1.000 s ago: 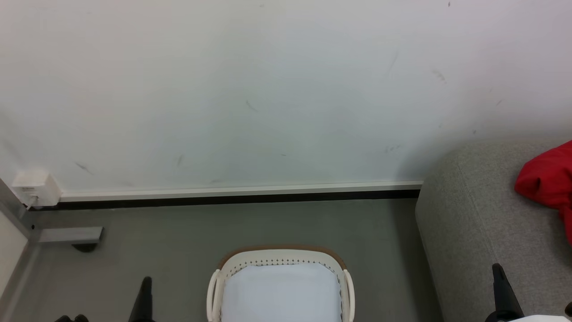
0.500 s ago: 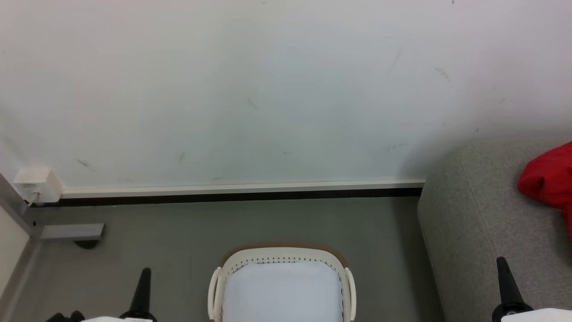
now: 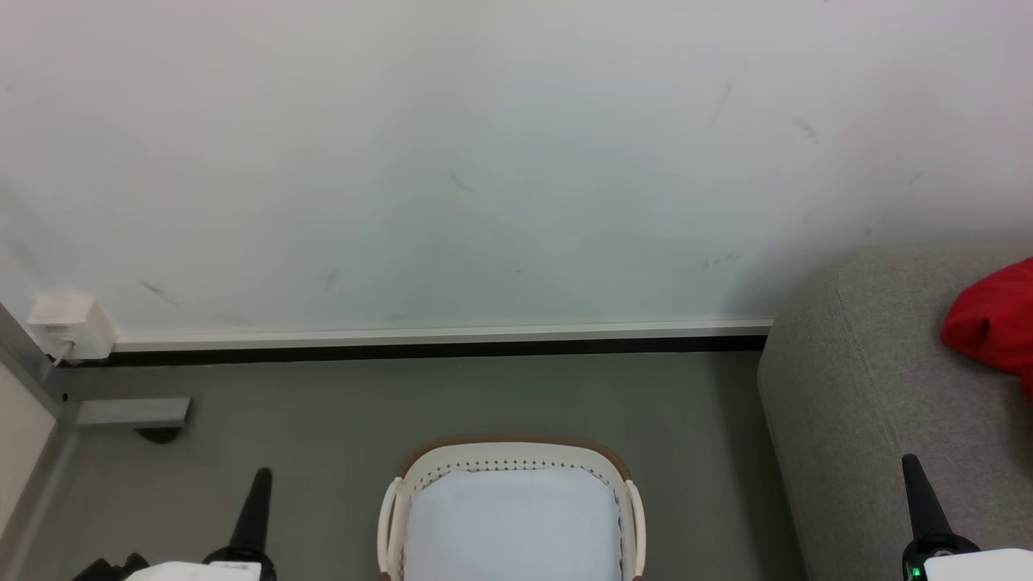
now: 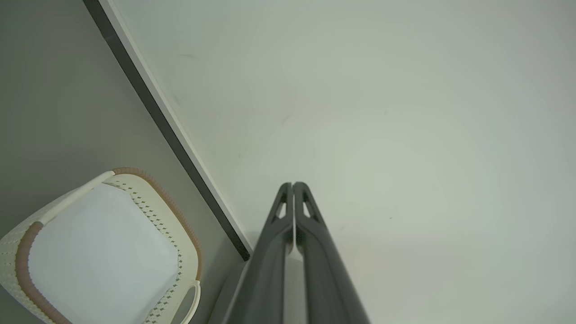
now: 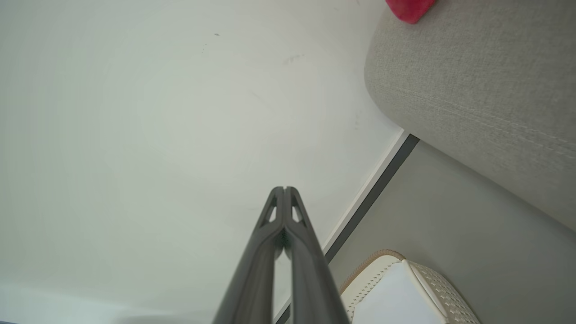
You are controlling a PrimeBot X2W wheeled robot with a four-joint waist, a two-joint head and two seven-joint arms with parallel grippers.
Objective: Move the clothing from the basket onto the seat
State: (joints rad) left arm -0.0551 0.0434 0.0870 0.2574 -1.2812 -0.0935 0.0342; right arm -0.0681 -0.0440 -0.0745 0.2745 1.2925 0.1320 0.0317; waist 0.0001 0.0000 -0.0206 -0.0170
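Note:
The cream basket with its brown rim stands on the floor at the bottom centre of the head view, showing a bare white bottom; its rim also appears in the left wrist view and the right wrist view. Red clothing lies on the grey sofa at the right edge, and a red corner shows on the sofa. My left gripper is shut and holds nothing, left of the basket. My right gripper is shut and holds nothing, over the sofa's front.
A white wall with a dark skirting strip runs behind the basket. A white socket box and a grey metal bracket sit at the left by a frame post. Grey-green floor lies between basket and wall.
The head camera has shifted slightly. Both grippers have risen further into the view from the bottom edge, with pale forearm parts now showing beneath them.

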